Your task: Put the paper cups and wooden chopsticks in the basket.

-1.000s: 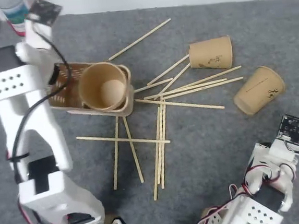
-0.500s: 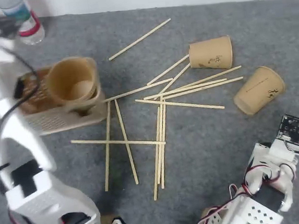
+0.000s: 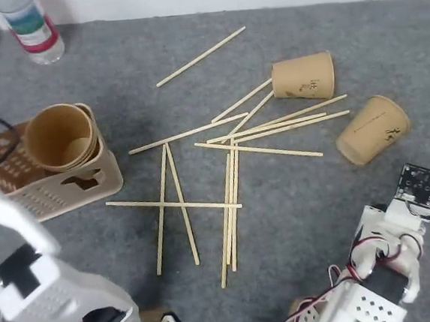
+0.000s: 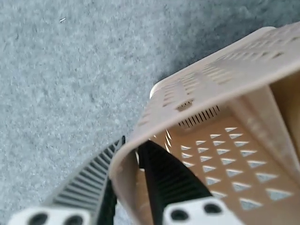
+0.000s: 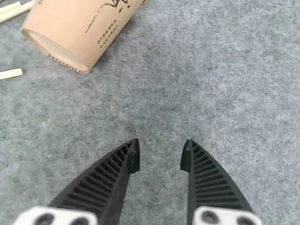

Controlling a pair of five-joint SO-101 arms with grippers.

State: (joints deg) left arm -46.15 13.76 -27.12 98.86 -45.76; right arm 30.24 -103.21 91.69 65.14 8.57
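The grey carpeted table point(image 3: 296, 222) is carrying the whole work area. The left arm point(image 3: 30, 286) is standing along the left edge. Its left gripper point(image 4: 130, 149) is pinching the basket point(image 3: 74, 190) at the rim, one finger outside the wall and one inside, clamped on it.

Over the last second this arm has been dragging the basket leftward. It was sitting just beside the chopstick pile point(image 3: 232, 205) and is now lying near the left edge, still close to it. The nested paper cups point(image 3: 58, 135) are riding inside it, upright, mouths up. Three or so sticks that were lying against the basket have shifted slightly with it; the rest have kept their places.

The right arm point(image 3: 388, 247) is sitting folded at the near right corner, unchanged. Its right gripper point(image 5: 160, 157) is hanging over bare carpet with the jaws spread and nothing between them.

Two cups are lying on their sides at the right: the far cup point(image 3: 303, 76) and the near cup point(image 3: 373, 128). The right wrist view is showing a cup just ahead of that gripper, probably the near one. A lone chopstick point(image 3: 201, 57) is lying apart toward the back.

Assessment: the cups on the carpet and all the chopsticks are outstanding, and the basket is now sitting farther from every one of them, so each carry is getting longer.
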